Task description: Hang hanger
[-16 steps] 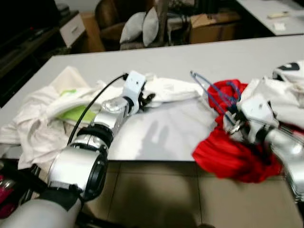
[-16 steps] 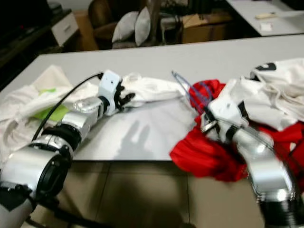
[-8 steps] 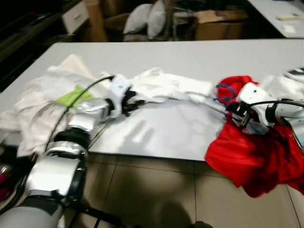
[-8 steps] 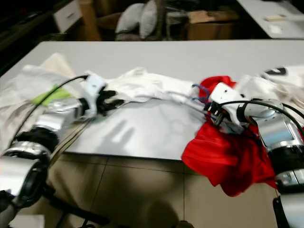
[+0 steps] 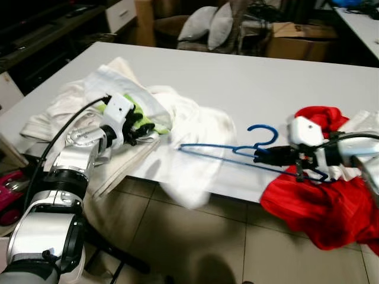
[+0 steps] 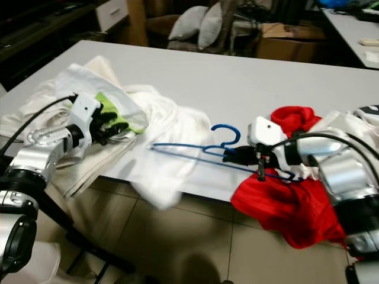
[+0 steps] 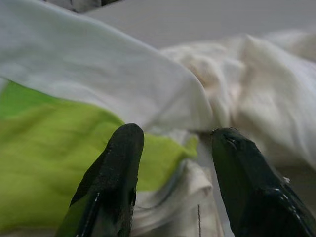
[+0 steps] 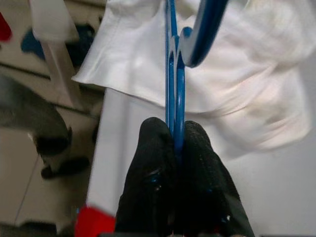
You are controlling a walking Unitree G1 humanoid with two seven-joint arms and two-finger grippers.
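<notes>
A blue wire hanger (image 5: 237, 152) hangs level just above the white table (image 5: 249, 83), its hook (image 5: 264, 132) curling upward. My right gripper (image 5: 265, 157) is shut on the hanger at its neck; the wrist view shows the blue wire (image 8: 174, 74) pinched between the black fingers (image 8: 153, 182). A white garment (image 5: 189, 136) lies under the hanger's far end and droops over the table's front edge. My left gripper (image 5: 137, 131) stands open at the pile of white and green clothes (image 5: 112, 94) on the left, fingers (image 7: 118, 168) over the green cloth (image 7: 49, 153).
A red garment (image 5: 314, 207) hangs off the table edge under my right arm, with more white clothes (image 6: 349, 127) behind it. Grey cushions (image 5: 213, 26) and cardboard boxes (image 5: 296, 41) stand beyond the table. Tiled floor (image 5: 195, 236) lies in front.
The camera has shifted. My right gripper has swung the blue hanger level to the left and holds it free above the table. The white garment now slides over the front edge.
</notes>
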